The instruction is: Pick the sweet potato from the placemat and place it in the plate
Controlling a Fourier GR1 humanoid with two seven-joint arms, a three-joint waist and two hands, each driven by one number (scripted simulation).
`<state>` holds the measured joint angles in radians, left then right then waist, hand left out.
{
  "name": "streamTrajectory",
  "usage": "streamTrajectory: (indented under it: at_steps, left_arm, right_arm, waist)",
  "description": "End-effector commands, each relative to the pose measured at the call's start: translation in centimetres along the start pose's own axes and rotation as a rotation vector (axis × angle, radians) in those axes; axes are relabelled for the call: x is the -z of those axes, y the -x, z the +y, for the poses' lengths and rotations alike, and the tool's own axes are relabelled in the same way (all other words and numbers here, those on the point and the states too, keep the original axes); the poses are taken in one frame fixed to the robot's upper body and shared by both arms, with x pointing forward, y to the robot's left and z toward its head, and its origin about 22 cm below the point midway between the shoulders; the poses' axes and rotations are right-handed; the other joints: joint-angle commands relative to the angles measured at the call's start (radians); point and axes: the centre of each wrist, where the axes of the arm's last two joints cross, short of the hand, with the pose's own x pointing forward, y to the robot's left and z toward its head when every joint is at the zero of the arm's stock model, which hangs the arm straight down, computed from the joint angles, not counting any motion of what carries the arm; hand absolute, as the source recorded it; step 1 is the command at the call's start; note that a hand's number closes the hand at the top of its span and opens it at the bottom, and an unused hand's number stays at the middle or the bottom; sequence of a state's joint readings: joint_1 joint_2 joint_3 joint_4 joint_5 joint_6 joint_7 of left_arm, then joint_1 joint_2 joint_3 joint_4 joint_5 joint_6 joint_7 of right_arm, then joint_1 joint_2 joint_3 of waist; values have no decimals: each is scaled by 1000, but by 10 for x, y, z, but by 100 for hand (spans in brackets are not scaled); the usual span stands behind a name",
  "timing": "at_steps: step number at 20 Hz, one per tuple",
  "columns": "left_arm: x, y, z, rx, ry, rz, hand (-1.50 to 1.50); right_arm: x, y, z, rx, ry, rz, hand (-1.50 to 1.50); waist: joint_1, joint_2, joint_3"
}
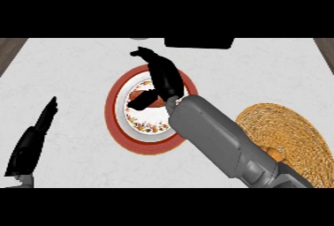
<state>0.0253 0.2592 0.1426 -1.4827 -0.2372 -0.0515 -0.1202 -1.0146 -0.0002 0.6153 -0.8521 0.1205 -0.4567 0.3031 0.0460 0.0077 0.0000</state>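
The plate (145,145) has a red rim and a white, flower-patterned centre, and stands at the middle of the counter. A reddish-brown sweet potato (137,95) lies in its white centre, partly hidden by my right hand's thumb. My right hand (163,77) hovers over the plate with its fingers stretched out past the far rim and its thumb pointing down-left across the potato. The fingers are not curled round it. The woven orange placemat (294,128) lies to the right, partly under my right forearm. My left hand (31,143) rests open at the left edge, fingers up.
A dark object (199,43) sits at the counter's far edge, just beyond the plate. Wooden floor shows past the counter's left and right corners at the top.
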Motion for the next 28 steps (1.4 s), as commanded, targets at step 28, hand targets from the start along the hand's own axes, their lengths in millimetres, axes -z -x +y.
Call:
streamTrajectory:
  at_steps: [28]
  left_arm:
    - [-18,21,-5,-4,-31,19,0]
  right_arm:
    - [-41,204,-208,419,285,-83,-150]
  waist:
    - [-33,-4,0]
